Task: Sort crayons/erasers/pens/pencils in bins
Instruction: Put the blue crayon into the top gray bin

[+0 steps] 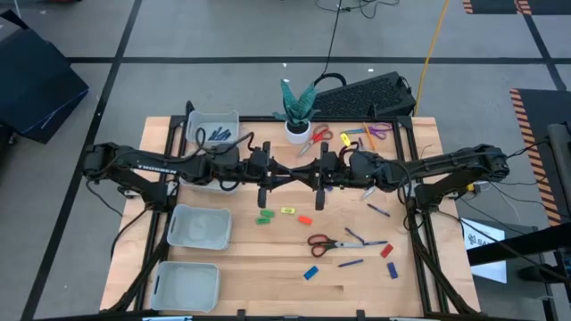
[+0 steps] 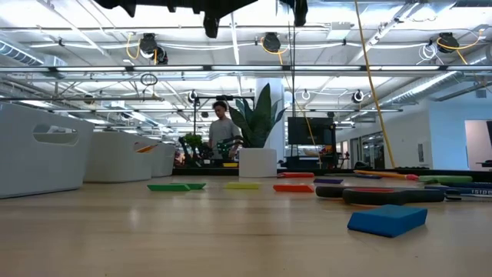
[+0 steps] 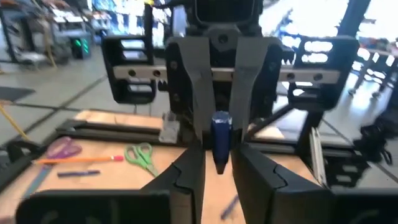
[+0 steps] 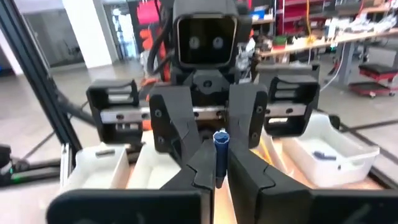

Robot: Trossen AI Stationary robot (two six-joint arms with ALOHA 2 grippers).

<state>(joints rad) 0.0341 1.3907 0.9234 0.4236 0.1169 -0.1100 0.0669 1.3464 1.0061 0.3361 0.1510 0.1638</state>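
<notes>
- left wrist view: the left gripper meets the right gripper nose to nose above the table's middle, with one dark blue pen upright between them.
- both finger pairs appear to pinch that pen, one from each side at about its middle; it looks like a handover.
- to do it well, the receiving grip should be firm before the other lets go, and the giver should draw straight back so the pen is not twisted.
- right wrist view: the right gripper pinches the pen's middle; behind it stands a bin holding a dark stick.
- high view alone shows the goal: the pens' bin lies in the upper left, and two empty-looking bins in the lower left.
- low view misses the pen, but shows a green eraser and a blue eraser lying unsorted.
</notes>
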